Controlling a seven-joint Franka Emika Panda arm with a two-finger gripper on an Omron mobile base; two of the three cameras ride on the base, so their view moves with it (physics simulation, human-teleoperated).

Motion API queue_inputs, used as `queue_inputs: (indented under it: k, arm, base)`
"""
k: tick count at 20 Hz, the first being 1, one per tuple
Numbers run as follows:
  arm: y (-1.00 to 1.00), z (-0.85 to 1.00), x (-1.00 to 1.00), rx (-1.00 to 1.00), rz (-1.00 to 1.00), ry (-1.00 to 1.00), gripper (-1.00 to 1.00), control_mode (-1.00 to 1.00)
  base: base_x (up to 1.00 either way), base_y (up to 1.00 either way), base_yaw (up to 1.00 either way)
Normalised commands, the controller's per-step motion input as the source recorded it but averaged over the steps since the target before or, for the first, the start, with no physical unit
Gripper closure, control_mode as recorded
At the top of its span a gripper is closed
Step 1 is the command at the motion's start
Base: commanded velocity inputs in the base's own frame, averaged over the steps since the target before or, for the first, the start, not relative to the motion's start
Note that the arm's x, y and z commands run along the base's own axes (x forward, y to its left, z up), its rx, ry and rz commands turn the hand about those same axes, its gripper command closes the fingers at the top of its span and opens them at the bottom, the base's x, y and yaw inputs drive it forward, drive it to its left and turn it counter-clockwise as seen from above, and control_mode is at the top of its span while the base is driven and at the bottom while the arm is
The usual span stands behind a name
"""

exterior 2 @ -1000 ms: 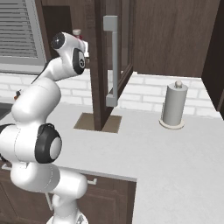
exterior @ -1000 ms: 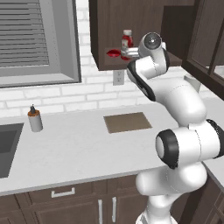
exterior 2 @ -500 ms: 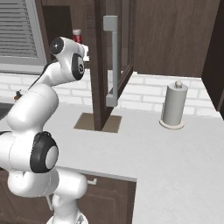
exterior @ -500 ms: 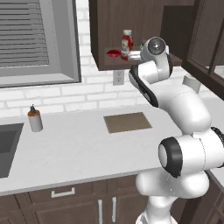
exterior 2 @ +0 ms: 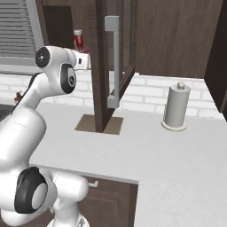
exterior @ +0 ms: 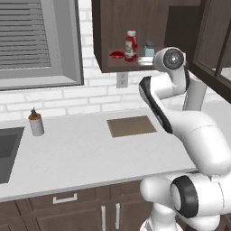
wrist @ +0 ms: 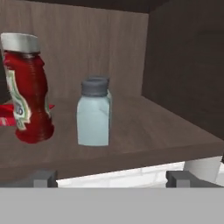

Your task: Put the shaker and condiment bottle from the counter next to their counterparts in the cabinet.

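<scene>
In the left base view, the condiment bottle [exterior: 131,45] stands on the shelf of the cabinet [exterior: 135,27], with the low red item [exterior: 117,55] just to its left and a pale blue shaker [exterior: 149,48] to its right.

In the right base view, the bottle's cap and red shoulder [exterior 2: 79,40] show behind the arm.

In the hand view, the gripper [wrist: 112,179] is empty, its tips wide apart before the shelf edge. The shaker [wrist: 94,113] looks light, rigid and smooth; I would hold it at mid-body, below the cap. The bottle [wrist: 27,89] is taller and probably tips easily.
</scene>
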Motion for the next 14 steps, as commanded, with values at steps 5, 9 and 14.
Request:
queue_inputs:
  k: [5,9,14]
  arm:
    - [0.14,0.00,-1.00,0.00,0.00,-0.10,-1.00,-1.00]
    - [0.37,0.00,-1.00,0.00,0.00,-0.07,-1.00,-1.00]
    - [0.58,-0.02,-1.00,0.00,0.00,-0.09,-1.00,-1.00]
  base:
    - [0.00,0.00,0.00]
    - [0.00,0.00,0.00]
    - [0.00,0.00,0.00]
